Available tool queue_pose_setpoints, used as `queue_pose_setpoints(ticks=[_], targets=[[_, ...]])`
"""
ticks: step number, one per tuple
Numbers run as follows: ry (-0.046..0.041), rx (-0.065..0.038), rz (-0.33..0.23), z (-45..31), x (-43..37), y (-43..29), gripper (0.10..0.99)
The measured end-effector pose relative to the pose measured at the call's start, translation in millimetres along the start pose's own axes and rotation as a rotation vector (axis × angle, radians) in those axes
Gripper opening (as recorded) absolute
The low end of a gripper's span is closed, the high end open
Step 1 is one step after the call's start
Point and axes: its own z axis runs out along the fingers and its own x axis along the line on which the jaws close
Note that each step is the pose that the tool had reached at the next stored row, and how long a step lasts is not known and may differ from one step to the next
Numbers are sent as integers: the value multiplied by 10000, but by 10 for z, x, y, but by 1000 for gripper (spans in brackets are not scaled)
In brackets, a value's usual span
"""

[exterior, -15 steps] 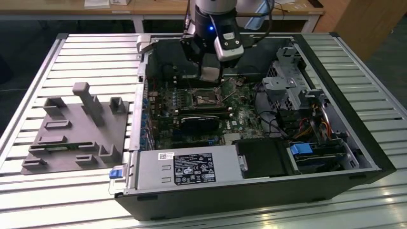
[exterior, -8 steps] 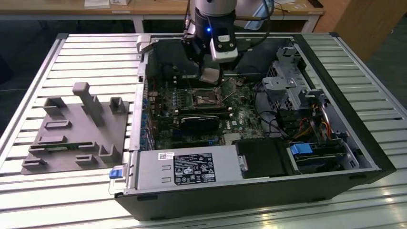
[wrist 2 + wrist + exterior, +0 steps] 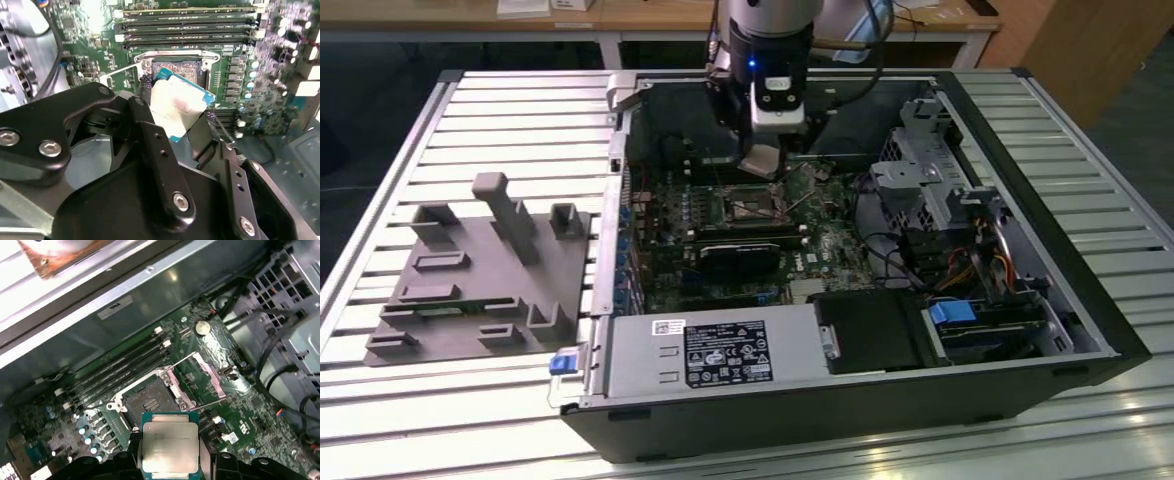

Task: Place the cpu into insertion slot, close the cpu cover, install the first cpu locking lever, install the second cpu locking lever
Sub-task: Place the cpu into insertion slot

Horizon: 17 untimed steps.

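My gripper is shut on the cpu, a flat square chip with a dull silver top and a teal edge. In the first wrist view the chip hangs just above and beside the insertion slot, not touching it. The slot is a bare black socket with a silvery rim. The cpu cover stands flipped open on the socket's far side, with thin lever wires beside it. In the second wrist view the black fingers grip the cpu in front of the insertion slot. In the exterior view the gripper hovers over the slot.
Memory sticks lie along one side of the socket. A black heatsink block, a power supply and a drive cage with cables crowd the open case. A grey fixture sits at the exterior view's left.
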Motion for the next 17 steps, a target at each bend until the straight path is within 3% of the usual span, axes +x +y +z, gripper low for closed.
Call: queue_pose_setpoints(ticks=[17], targets=[[-248,50,2949,38,1,-3,541]])
